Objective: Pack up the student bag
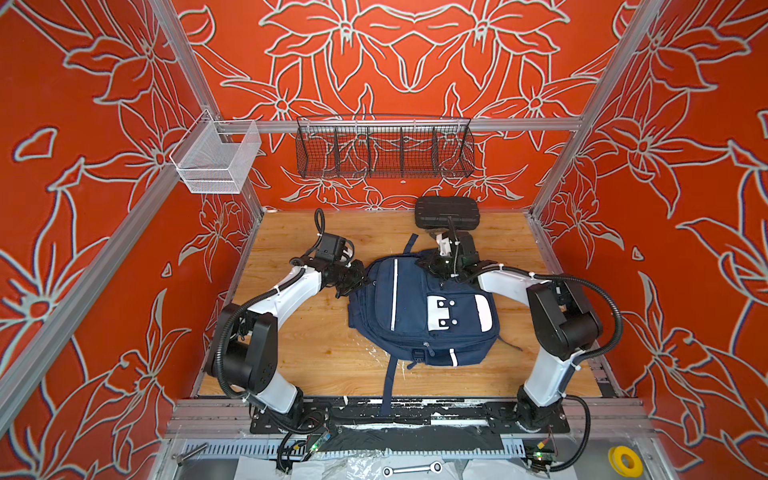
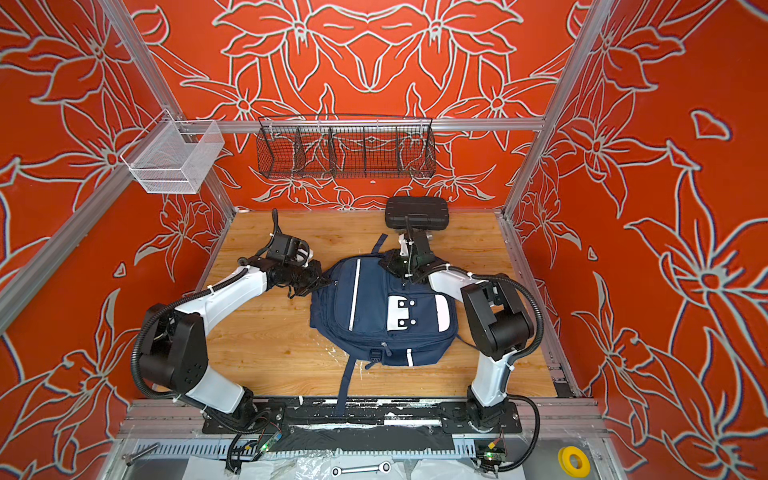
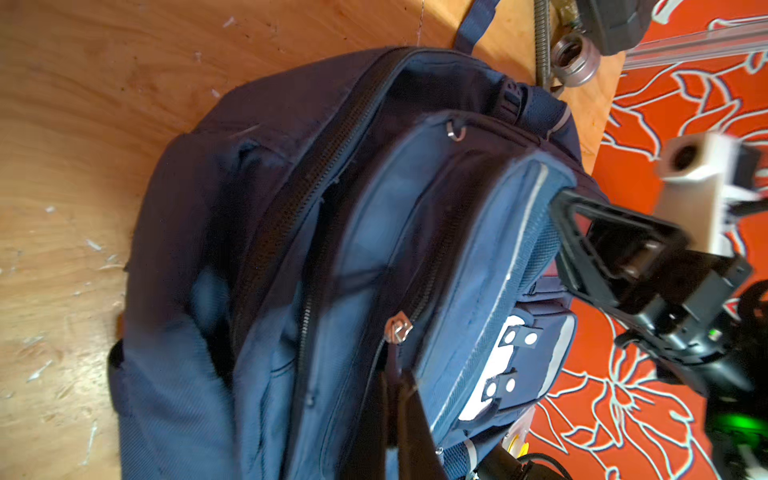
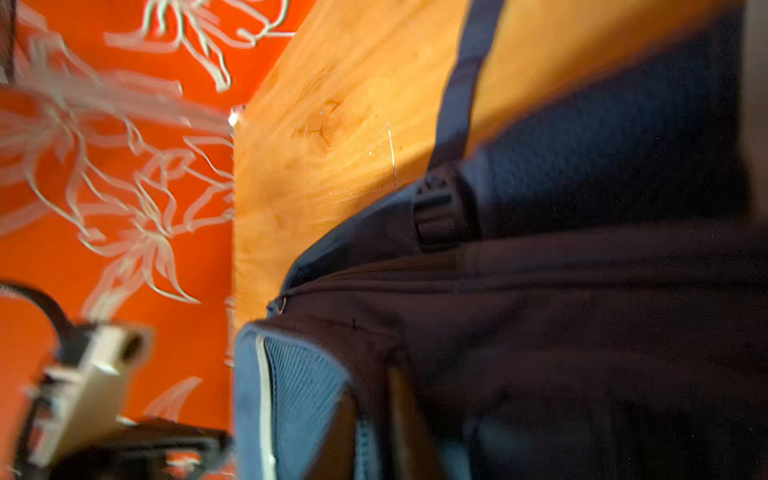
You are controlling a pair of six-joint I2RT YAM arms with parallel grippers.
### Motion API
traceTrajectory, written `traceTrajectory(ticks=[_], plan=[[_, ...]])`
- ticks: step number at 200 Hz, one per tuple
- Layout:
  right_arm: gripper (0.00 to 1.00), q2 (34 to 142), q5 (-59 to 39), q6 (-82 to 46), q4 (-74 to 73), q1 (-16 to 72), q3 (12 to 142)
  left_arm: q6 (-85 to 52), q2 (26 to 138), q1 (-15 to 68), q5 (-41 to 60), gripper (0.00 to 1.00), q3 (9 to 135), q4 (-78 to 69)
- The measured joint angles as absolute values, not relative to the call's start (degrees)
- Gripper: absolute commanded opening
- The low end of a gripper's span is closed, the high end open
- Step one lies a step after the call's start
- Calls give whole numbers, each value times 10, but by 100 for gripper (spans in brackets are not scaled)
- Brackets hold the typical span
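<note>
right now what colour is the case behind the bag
Black case; clearest in a top view.

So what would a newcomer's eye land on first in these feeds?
The navy student bag lying flat on the wooden table, with the left claw and right claw at its far corners. Behind it sits a black hard case; loud red floral walls surround everything.

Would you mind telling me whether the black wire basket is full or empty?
Empty: the red wallpaper shows through every compartment of the wire basket.
</note>
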State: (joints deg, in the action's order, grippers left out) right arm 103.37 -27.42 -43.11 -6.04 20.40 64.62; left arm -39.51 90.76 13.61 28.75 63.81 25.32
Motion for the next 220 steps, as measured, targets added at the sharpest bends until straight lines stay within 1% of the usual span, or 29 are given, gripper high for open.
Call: traceTrajectory(ticks=[10, 26, 51, 67, 81, 95, 130, 163, 191, 195, 212, 215, 216, 220], plan=[[47, 1029, -280, -357, -17, 197, 677, -392, 908, 136, 286, 0, 642, 263], [53, 1026, -299, -234, 54, 189, 741, -387, 908, 136, 285, 0, 646, 280], [57, 1041, -349, -65, 169, 186, 857, -382, 911, 137, 286, 0, 651, 297], [59, 1098, -392, 20, 256, 190, 965, -379, 919, 141, 286, 0, 661, 305], [60, 1162, -420, 73, 320, 194, 1052, -377, 925, 145, 286, 0, 666, 308], [61, 1219, -440, 112, 375, 200, 1109, -374, 928, 147, 285, 0, 667, 310], [63, 1331, -453, 185, 489, 225, 1192, -371, 931, 147, 282, 0, 670, 316], [65, 1389, -462, 232, 569, 245, 1267, -366, 936, 148, 279, 0, 683, 332], [58, 1418, -476, 258, 621, 248, 1322, -358, 938, 150, 274, 0, 685, 346], [55, 1424, -480, 264, 629, 248, 1331, -357, 938, 150, 273, 0, 686, 347], [38, 1447, -493, 275, 658, 247, 1364, -347, 947, 150, 269, 0, 700, 366], [37, 1452, -495, 282, 660, 247, 1369, -345, 950, 150, 269, 0, 704, 371], [34, 1454, -496, 281, 663, 247, 1372, -344, 951, 151, 269, 0, 707, 373], [32, 1459, -500, 283, 668, 246, 1378, -342, 955, 150, 269, 0, 714, 378]])
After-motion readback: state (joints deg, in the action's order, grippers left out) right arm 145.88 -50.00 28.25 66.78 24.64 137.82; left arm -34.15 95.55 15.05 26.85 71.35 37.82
